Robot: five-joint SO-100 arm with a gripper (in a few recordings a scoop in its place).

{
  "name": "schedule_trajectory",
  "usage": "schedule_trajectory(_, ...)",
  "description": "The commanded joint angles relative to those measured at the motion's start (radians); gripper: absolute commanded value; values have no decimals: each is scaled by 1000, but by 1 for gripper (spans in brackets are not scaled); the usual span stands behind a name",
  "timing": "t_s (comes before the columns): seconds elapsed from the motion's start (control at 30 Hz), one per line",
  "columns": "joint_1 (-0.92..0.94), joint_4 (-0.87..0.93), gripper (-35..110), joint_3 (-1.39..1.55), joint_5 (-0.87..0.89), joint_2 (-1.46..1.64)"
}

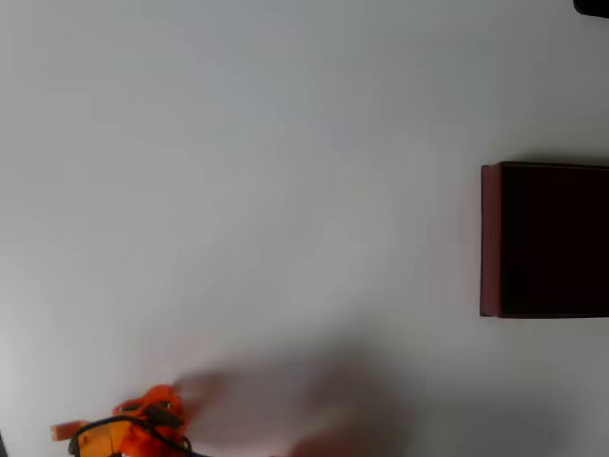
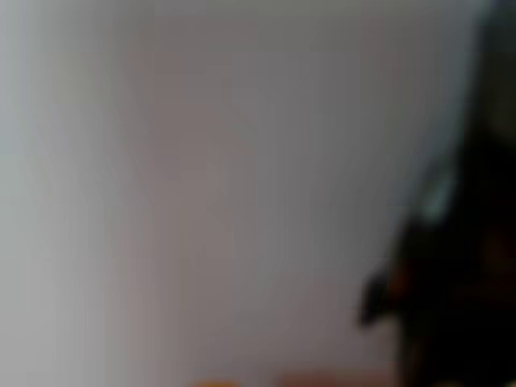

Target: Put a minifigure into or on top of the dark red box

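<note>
Orange pincer (image 1: 143, 424) low at bottom left of overhead view, smeared with blur, so can't tell if spread or pinching. Dark red box (image 1: 490, 238) at right edge of counter (image 1: 285, 190), well apart. Minifigure not made out; dark blur in wrist view unclear. Best bet: carry high, clear near wall, release over dark inside.

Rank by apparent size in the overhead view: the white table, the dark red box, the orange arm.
1. white table
2. dark red box, cut off by the right edge
3. orange arm, cut off by the bottom edge and nearer the camera, so unsure
</note>
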Motion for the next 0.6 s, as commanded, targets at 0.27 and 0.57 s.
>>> schedule_trajectory(0.27, -26, 8, 21, -58, 11, -18)
schedule_trajectory(0.57, -25, 12, 13, -77, 8, -51)
